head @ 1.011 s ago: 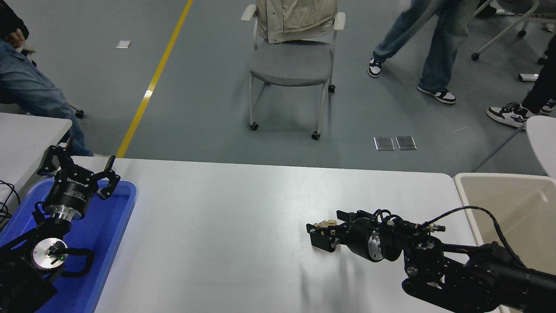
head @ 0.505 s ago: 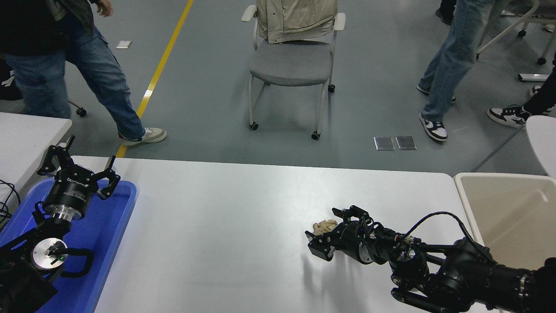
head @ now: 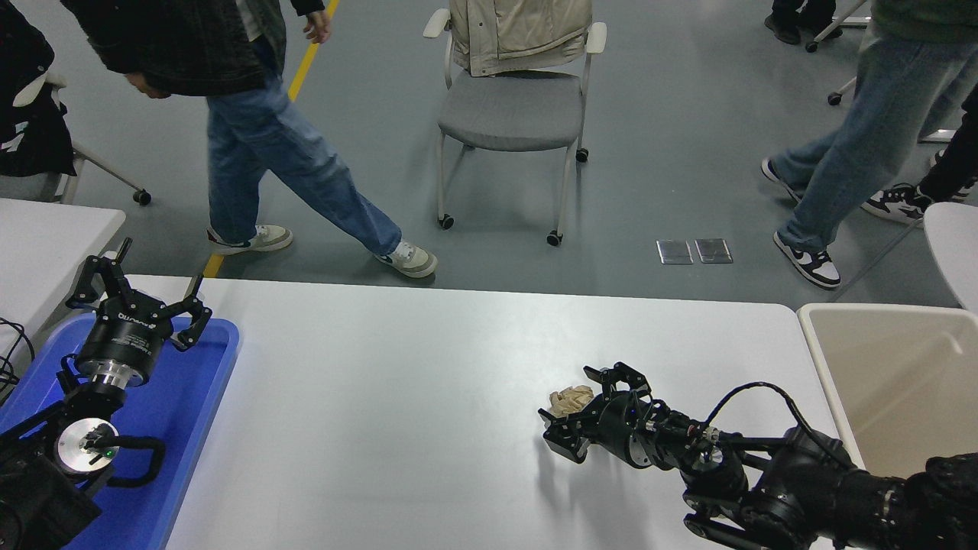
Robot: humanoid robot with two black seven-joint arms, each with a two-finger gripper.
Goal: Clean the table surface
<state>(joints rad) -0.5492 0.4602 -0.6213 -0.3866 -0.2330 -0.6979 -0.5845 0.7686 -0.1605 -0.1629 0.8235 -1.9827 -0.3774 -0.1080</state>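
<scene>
- One view only, the head camera, looking down over the white table surface [head: 397, 397], which is filling the lower part of the picture from the blue tray at the left to the beige bin at the right.
- My right arm is reaching in from the lower right corner, and my right claw [head: 582, 409] is sitting low over the surface, right of its middle.
- That claw is spread open, one finger above and one below a crumpled tan paper wad [head: 571, 399]; the wad is lying on the surface between the fingers, at their tips. I cannot tell whether either finger is touching it.
- A faint shadow is falling on the surface just under the claw.
- My left arm is parked at the lower left, and my left claw [head: 137, 294] is hanging with its fingers splayed apart above the far end of the blue tray [head: 195, 405], holding nothing.
- The beige bin [head: 879, 359] is standing just beside the surface's right edge.
- A smaller white table [head: 46, 237] is showing at the far left, behind the tray.
- Beyond the surface, a grey chair [head: 512, 114] with a pale jacket over its back is standing on the floor, and people in jeans are walking on either side of it.
</scene>
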